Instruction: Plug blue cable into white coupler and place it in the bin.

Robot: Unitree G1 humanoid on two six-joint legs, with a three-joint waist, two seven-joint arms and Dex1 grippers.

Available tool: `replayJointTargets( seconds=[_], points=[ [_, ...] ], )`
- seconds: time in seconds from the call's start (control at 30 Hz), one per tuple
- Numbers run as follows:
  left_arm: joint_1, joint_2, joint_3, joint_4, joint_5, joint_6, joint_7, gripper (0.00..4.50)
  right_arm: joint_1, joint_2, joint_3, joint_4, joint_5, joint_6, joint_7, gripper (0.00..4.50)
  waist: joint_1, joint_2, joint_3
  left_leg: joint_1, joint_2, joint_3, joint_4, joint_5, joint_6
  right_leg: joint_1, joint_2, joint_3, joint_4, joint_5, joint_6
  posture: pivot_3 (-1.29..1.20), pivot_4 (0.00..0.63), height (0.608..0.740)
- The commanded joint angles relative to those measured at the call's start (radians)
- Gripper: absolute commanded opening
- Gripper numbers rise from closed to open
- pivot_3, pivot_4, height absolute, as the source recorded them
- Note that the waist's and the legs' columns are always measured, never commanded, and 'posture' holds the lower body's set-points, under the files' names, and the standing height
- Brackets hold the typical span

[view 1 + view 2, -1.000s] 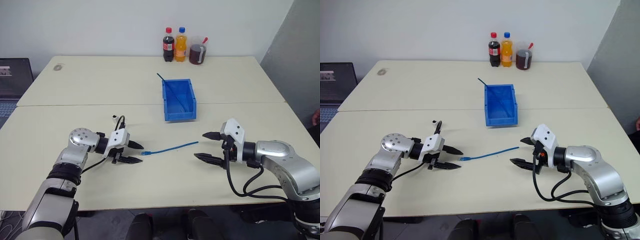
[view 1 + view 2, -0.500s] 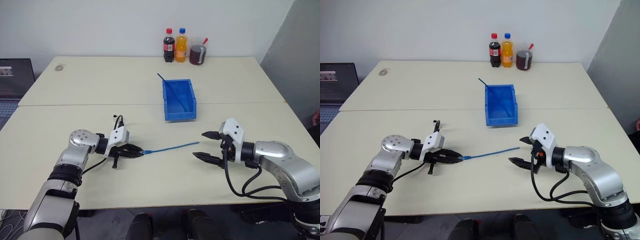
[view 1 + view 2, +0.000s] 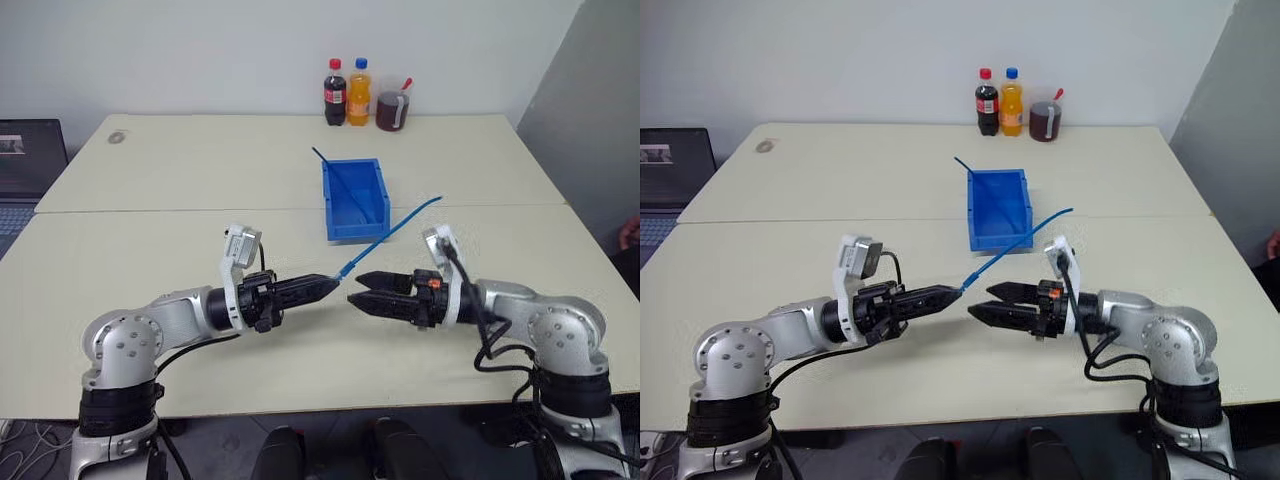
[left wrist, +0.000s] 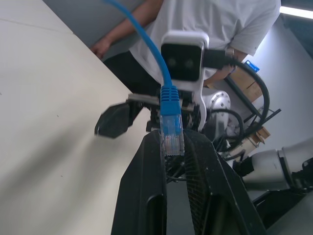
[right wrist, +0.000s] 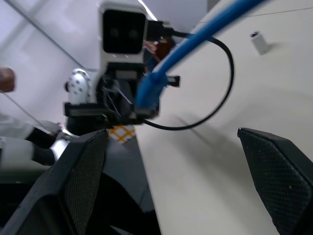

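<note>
While left gripper (image 3: 335, 282) pinches blue cable (image 3: 392, 229) by its plug above the table (image 3: 150, 250), right gripper (image 3: 358, 298) faces it, fingers spread, empty; bin (image 3: 355, 203) sits behind. Left wrist: plug (image 4: 171, 128) clamped between fingers. Right wrist: white coupler (image 5: 258, 42) lies on table.

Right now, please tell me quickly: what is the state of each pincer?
Left pincer: closed on the plug end of the blue cable, lifted off the table.
Right pincer: open, holding nothing.
</note>
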Motion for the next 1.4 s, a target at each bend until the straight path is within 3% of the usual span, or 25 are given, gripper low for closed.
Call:
replayJointTargets(
  seconds=[0.03,0.37,0.73,1.0,1.17,1.2,1.4],
  points=[
    [0.014,0.018,0.023,-0.044,-0.080,0.003,0.043,0.23,-0.054,-0.001,-0.038,0.027,0.129,0.053,-0.026,4.50,0.000,0.000,0.000,0.000,0.000,0.000,0.000,0.000,0.000,0.000,0.000,0.000,0.000,0.000,0.000,0.00,0.150,0.740],
    [0.037,0.029,-0.004,-0.054,-0.186,-0.006,0.097,0.23,-0.059,0.018,0.016,0.048,0.137,0.023,-0.064,4.50,0.002,0.000,0.000,-0.002,0.000,0.002,0.000,0.000,0.000,-0.001,-0.001,0.000,-0.004,0.000,0.000,0.00,0.150,0.740],
    [0.046,0.059,-0.025,-0.038,-0.180,-0.030,0.076,0.23,-0.052,0.010,0.002,0.056,0.189,0.024,-0.095,2.23,0.002,0.000,0.000,-0.002,0.000,0.002,-0.001,0.000,0.000,-0.001,0.000,0.000,-0.005,0.000,0.000,0.00,0.150,0.740],
    [0.052,0.066,-0.044,-0.048,-0.149,-0.062,0.053,0.23,-0.049,-0.007,0.021,0.053,0.221,0.036,-0.091,0.26,0.002,0.000,0.000,-0.003,0.000,0.002,-0.001,0.000,0.000,-0.001,0.000,0.001,-0.006,0.000,0.000,0.00,0.150,0.740],
    [0.059,0.046,-0.043,-0.065,-0.096,-0.119,0.072,0.23,-0.059,-0.007,0.033,0.066,0.195,0.017,-0.099,0.11,0.002,0.000,0.000,-0.003,0.000,0.002,-0.003,0.000,0.000,-0.001,0.000,0.001,-0.008,0.000,0.000,0.00,0.150,0.740],
    [0.059,0.047,-0.040,-0.063,-0.102,-0.122,0.070,0.93,-0.064,-0.006,0.033,0.073,0.190,0.011,-0.102,0.11,0.002,0.000,0.000,-0.003,0.000,0.002,-0.004,0.000,0.000,-0.001,0.000,0.001,-0.009,0.000,0.000,0.00,0.150,0.740],
    [0.043,0.033,0.020,-0.042,-0.196,-0.157,0.161,2.13,-0.092,-0.013,0.014,0.129,0.160,-0.024,-0.115,0.11,0.002,0.000,0.000,-0.003,0.000,0.002,-0.005,0.000,0.000,-0.001,0.000,0.001,-0.010,0.000,0.000,0.00,0.150,0.740]
  ],
)
